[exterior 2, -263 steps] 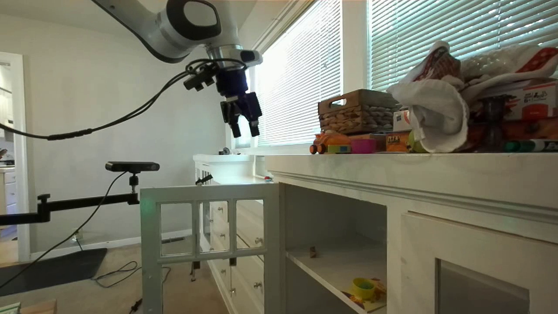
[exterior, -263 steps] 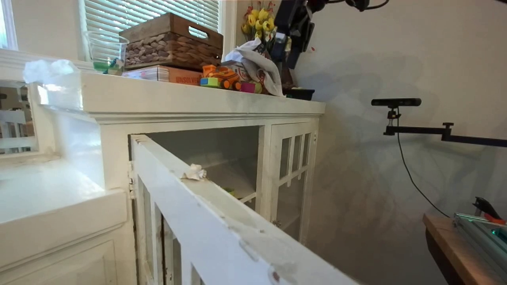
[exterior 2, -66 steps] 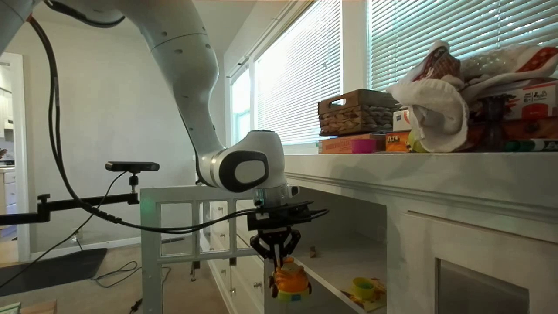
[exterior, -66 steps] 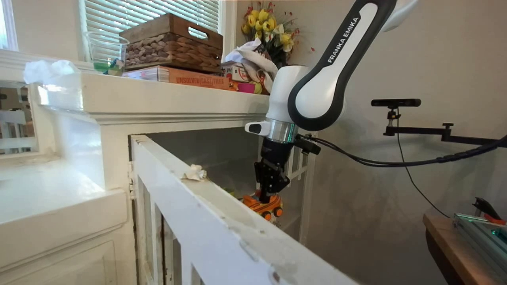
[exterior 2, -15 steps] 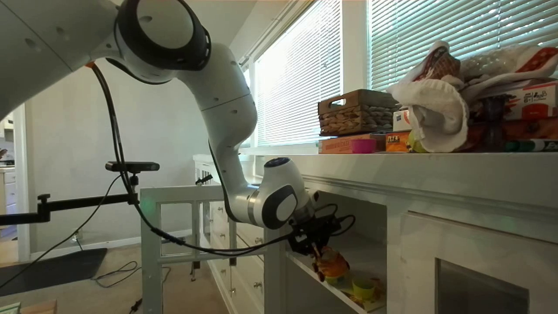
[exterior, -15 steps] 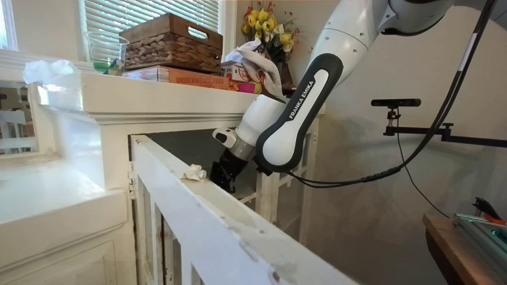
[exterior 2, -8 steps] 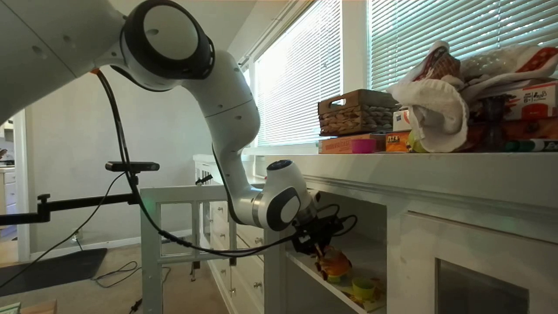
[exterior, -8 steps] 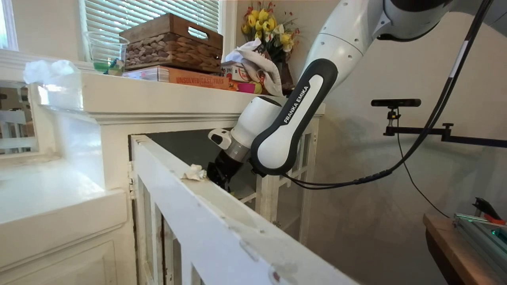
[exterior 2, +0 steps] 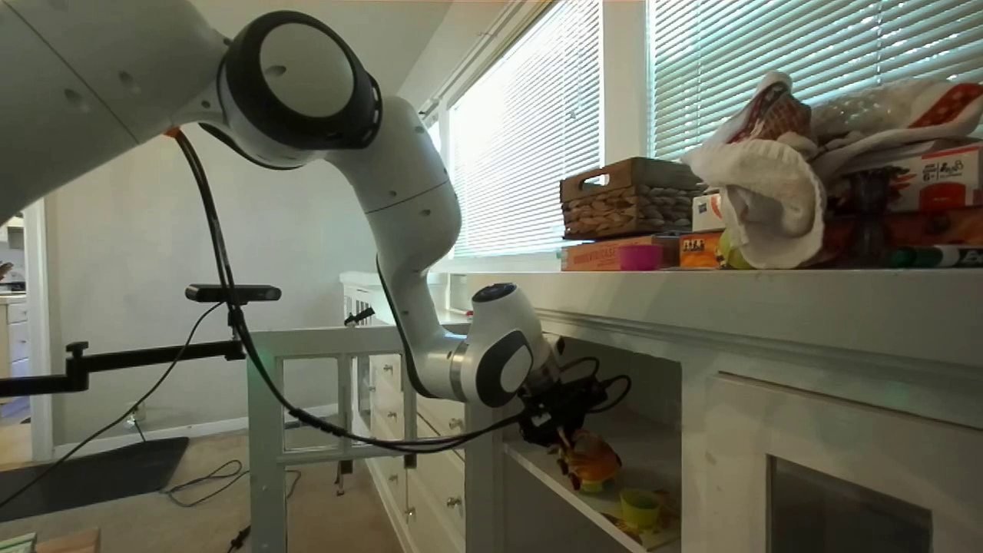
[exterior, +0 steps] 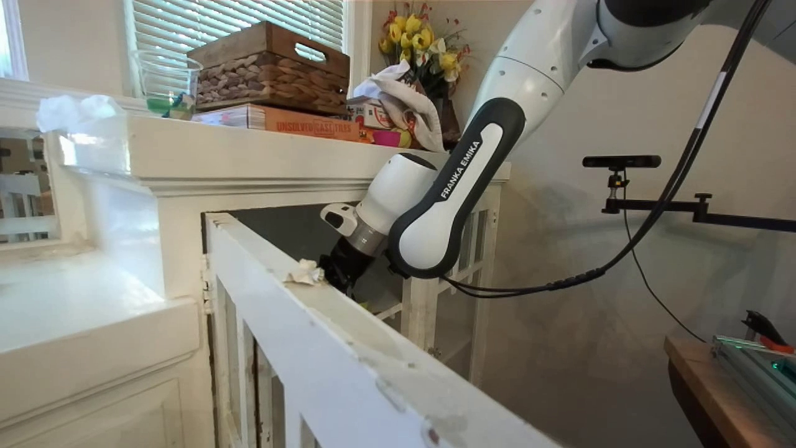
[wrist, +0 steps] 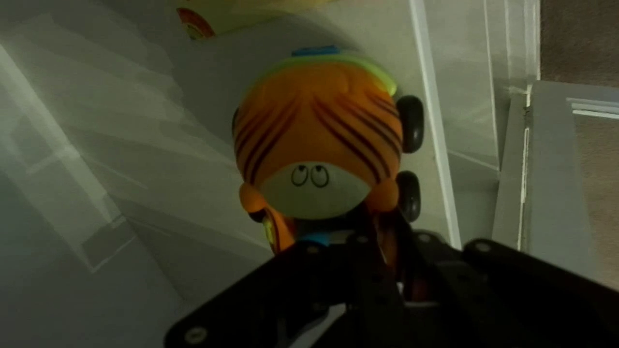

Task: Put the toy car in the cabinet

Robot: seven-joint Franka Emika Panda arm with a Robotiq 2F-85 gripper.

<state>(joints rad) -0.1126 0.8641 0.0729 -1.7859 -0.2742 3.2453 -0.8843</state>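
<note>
Cream-white wooden cabinet [exterior 2: 737, 315] with flat overhanging top; one compartment exposed at the front. Jointed white-and-black robot arm [exterior 2: 415, 207] next in size: bends down alongside the cabinet top, wrist tilted, tool end inside the compartment. White wooden door [exterior: 348, 367], panes divided by thin bars, stands swung outward on its hinges. Pale flat shelf board [exterior 2: 641, 461] spans the compartment interior.

On the cabinet top, a brown woven basket [exterior: 298, 74] with a wooden rim rests on a flat orange cardboard box [exterior: 311, 126] printed with lettering; a bunch of yellow flowers [exterior: 416, 34] shows beyond the basket.

Black two-fingered gripper [exterior 2: 568, 447]: jaws close together, exact gap too dark to read; between them, a narrow part of the bright orange toy car [wrist: 319, 140], which it has hold of. Car details: rounded body with dark stripes, pale face plate bearing two drawn eyes, black wheels, lime-green rim. Car position: inside the compartment, over the shelf board, two wheels near the board's front edge in the wrist view. Contact between wheels and board: cannot be told.

Small round yellow-green cup [exterior 2: 640, 507] stands on the same board, near the car. Smallest item: crumpled off-white lump [exterior: 305, 272] on the top edge of the door.
</note>
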